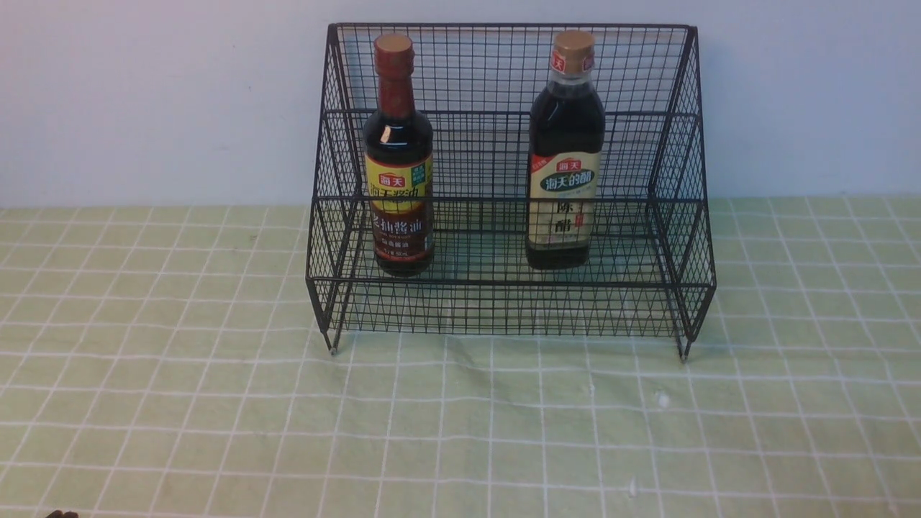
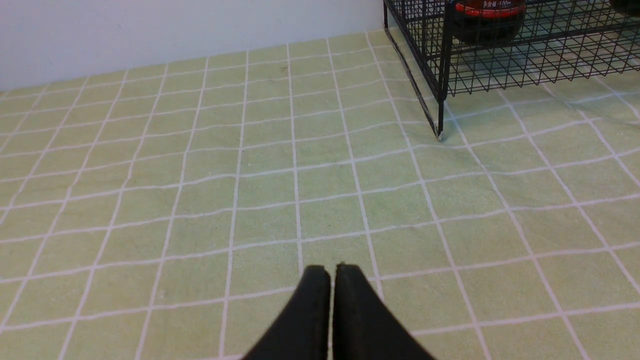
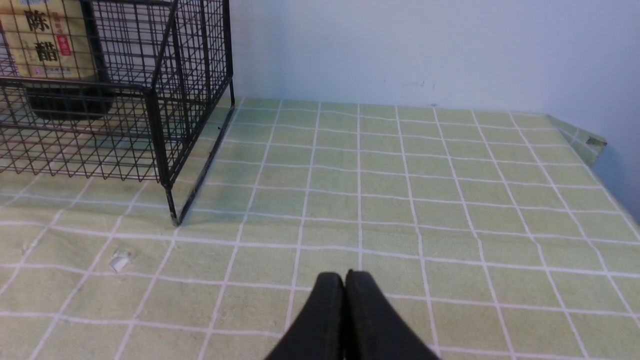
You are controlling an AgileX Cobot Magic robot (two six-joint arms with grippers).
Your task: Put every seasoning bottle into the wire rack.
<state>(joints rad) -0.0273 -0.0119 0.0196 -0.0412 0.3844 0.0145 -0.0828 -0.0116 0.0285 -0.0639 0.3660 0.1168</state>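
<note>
In the front view, we see both seasoning bottles standing upright inside the wire rack [image 1: 509, 191]: the red-brown-capped bottle [image 1: 398, 158] toward its left side and the tan-capped bottle [image 1: 565, 151] toward its right, well apart from each other. Neither gripper appears in this view, so we judge both arms to be drawn back from the rack. In the left wrist view, the left gripper [image 2: 332, 272] has its fingers pressed together with nothing between them; the rack's corner foot [image 2: 440, 135] and the base of the red-brown-capped bottle [image 2: 487, 22] lie well ahead of it and off to one side. In the right wrist view, the right gripper [image 3: 345, 280] is likewise closed and empty, and the tan-capped bottle [image 3: 50, 50] sits in the rack far ahead of it. We judge the task complete, with nothing left to place.
</note>
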